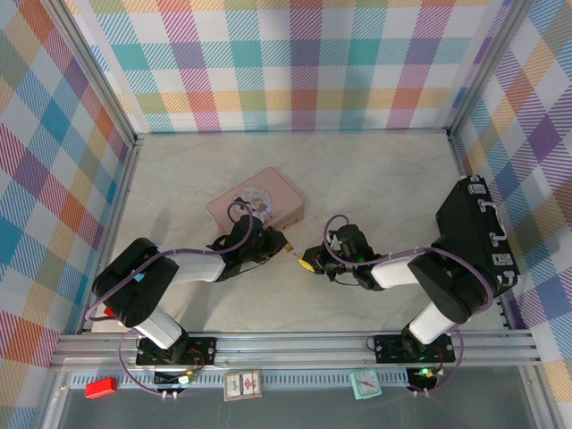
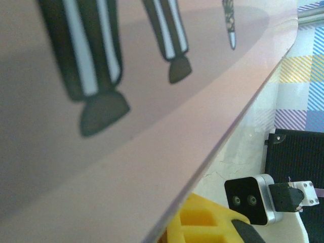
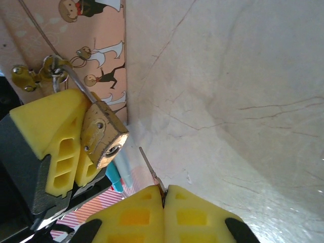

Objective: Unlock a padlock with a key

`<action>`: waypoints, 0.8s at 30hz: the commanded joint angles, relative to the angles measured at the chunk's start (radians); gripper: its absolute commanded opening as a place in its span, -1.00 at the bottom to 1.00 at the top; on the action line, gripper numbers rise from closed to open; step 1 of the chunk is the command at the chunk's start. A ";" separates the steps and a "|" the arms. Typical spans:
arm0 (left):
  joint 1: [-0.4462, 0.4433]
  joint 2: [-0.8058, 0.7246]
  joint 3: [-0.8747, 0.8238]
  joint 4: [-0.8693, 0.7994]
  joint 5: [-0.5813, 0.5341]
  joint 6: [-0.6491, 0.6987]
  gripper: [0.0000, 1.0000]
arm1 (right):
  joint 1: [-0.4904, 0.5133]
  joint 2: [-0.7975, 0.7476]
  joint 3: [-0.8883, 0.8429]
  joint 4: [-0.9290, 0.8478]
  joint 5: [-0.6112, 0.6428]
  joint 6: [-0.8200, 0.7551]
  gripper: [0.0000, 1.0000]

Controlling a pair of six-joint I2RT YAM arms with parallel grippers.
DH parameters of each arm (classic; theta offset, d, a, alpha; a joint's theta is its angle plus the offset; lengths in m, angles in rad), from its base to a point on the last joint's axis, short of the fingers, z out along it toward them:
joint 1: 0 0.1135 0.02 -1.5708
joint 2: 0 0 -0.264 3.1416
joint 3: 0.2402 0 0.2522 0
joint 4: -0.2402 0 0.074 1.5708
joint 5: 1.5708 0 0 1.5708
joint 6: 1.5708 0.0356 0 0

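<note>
Marble-look table (image 1: 375,170): pale and veined; I see both arms reaching in over it from the near edge, their tips almost meeting near the middle.
Plaid walls (image 1: 295,63): pastel check on three sides.
Pink box (image 1: 273,188): lies flat on the table left of centre, beyond the left arm's wrist; cartoon figures are printed on it; from the left wrist the pink box (image 2: 152,152) sits very close to the lens and is blurred.
Left gripper (image 1: 284,242): clenched on the padlock (image 3: 104,134); its yellow foam pads (image 3: 50,126) lie against the brass body; it hangs just in front of the pink box's near-right corner.
Right gripper (image 3: 164,196): pads pressed together, pinching the key (image 3: 148,163) by its head; on the top view I find the right gripper (image 1: 310,262) just right of the left gripper, facing it.
Padlock: off the table, in the left gripper; squarish brass body, scuffed and tilted; keyhole face (image 3: 114,149) turned toward the right gripper; the thin silver shackle (image 3: 78,86) runs up and away from the body, and I cannot tell whether it is seated; brassy bits (image 3: 23,77) hang at its far end, too blurred for me to name.
Key: thin grey blade sticking out from between the right gripper's pads, angled up toward the keyhole face; the tip is near it, with a small gap between, not touching.
</note>
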 commanded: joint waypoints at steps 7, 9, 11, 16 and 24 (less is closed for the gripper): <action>0.060 -0.021 -0.046 0.002 0.061 -0.139 -1.00 | -0.007 -0.006 0.023 0.073 -0.036 0.029 -1.00; 0.060 -0.020 -0.054 0.023 0.060 -0.149 -1.00 | -0.007 0.003 0.025 0.090 -0.045 0.037 -1.00; 0.060 -0.018 -0.067 0.055 0.063 -0.162 -1.00 | -0.007 0.010 0.020 0.115 -0.048 0.048 -1.00; 0.060 0.003 -0.078 0.110 0.087 -0.193 -1.00 | -0.007 0.028 0.011 0.156 -0.057 0.075 -1.00; 0.060 0.009 -0.078 0.121 0.098 -0.203 -1.00 | -0.007 0.051 0.011 0.207 -0.065 0.106 -1.00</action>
